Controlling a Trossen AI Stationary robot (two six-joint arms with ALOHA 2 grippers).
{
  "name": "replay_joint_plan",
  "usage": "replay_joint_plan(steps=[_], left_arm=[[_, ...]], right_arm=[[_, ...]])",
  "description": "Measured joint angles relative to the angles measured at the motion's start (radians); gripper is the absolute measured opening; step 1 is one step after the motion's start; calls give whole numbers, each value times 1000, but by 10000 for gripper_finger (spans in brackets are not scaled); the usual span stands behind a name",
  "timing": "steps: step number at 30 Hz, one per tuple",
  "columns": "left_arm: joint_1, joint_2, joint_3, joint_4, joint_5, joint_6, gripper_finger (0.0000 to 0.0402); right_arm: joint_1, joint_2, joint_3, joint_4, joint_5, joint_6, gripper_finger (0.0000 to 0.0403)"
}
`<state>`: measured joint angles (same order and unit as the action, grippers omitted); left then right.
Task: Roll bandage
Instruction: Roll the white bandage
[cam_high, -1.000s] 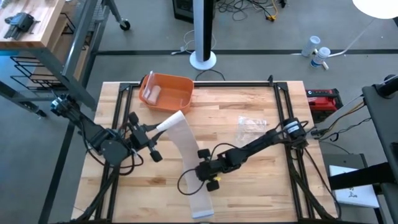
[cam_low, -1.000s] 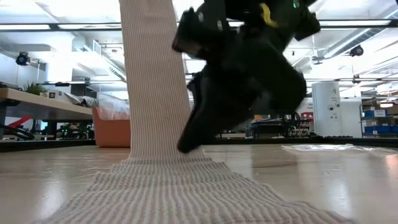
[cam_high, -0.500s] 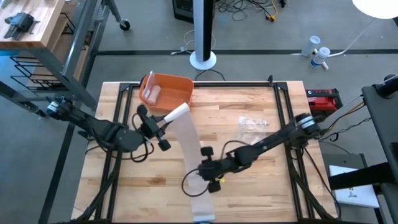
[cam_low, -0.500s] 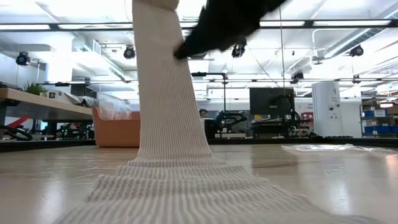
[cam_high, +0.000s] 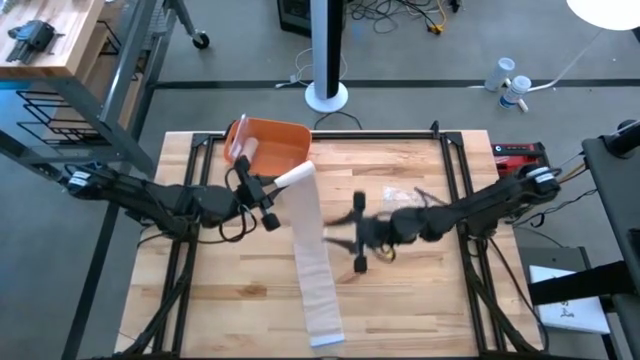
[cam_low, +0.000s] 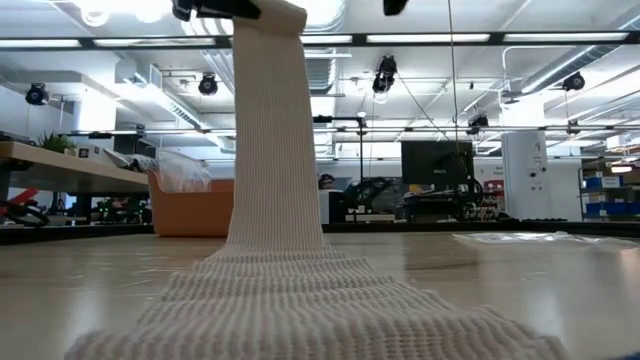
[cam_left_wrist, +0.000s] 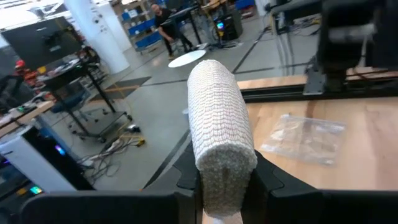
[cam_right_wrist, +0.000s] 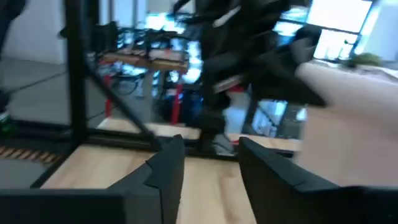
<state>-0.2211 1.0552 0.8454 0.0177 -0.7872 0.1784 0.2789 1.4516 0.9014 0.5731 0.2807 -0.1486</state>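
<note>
The beige bandage has a rolled end (cam_high: 297, 177) held above the table. Its loose strip (cam_high: 312, 262) runs down toward the near edge, where its tail (cam_low: 290, 310) lies flat on the wood. My left gripper (cam_high: 276, 190) is shut on the roll, just in front of the orange bin. My right gripper (cam_high: 352, 236) hovers to the right of the strip. It is open, and the right wrist view shows nothing between its fingers (cam_right_wrist: 165, 169). My left gripper pinches the roll's near end (cam_left_wrist: 219, 163) between its two fingers (cam_left_wrist: 186, 177), which lie along the roll's sides and come level from the table's left. The roll (cam_left_wrist: 217, 118) sticks out past the fingertips, lifted clear. The strip (cam_low: 268, 130) hangs below it to the table.
An orange bin (cam_high: 268, 146) stands at the far left of the table, close behind the roll. A clear plastic bag (cam_high: 405, 200) lies right of centre, just beyond my right gripper. Black frame rails (cam_high: 452, 170) run along both sides of the table.
My left gripper has carried the roll toward the table's right and far edges, drawing the strip straighter. My right gripper has left the strip, risen and swung toward the right and far edges. The tail has stayed at the near edge.
</note>
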Motion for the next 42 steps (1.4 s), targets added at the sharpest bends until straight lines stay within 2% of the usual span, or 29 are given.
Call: replay_joint_plan(steps=[3,8,12,19,25,33,35,38,42], left_arm=[[40,-3,-5,-4,33,19,53],[121,-6,2,-7,178,49,53],[166,-22,4,-6,208,47,53],[107,-17,0,-10,238,30,53],[82,-16,-1,-11,226,40,52],[32,24,-3,-8,208,129,51],[24,46,0,-1,175,159,51],[19,76,4,6,133,208,51],[16,94,10,57,128,263,51]], right_arm=[[-21,-31,-30,-15,0,55,159],[-20,-44,-49,-16,-5,175,184],[-29,-42,-43,-18,9,292,207],[-41,-63,-25,-13,10,366,246],[-40,-78,-25,-19,8,349,269],[-96,-102,-7,-63,2,501,272],[-128,-103,-7,-61,-33,531,269],[-195,-103,-7,-70,-165,580,266],[-285,-105,-7,-68,-340,610,270]])
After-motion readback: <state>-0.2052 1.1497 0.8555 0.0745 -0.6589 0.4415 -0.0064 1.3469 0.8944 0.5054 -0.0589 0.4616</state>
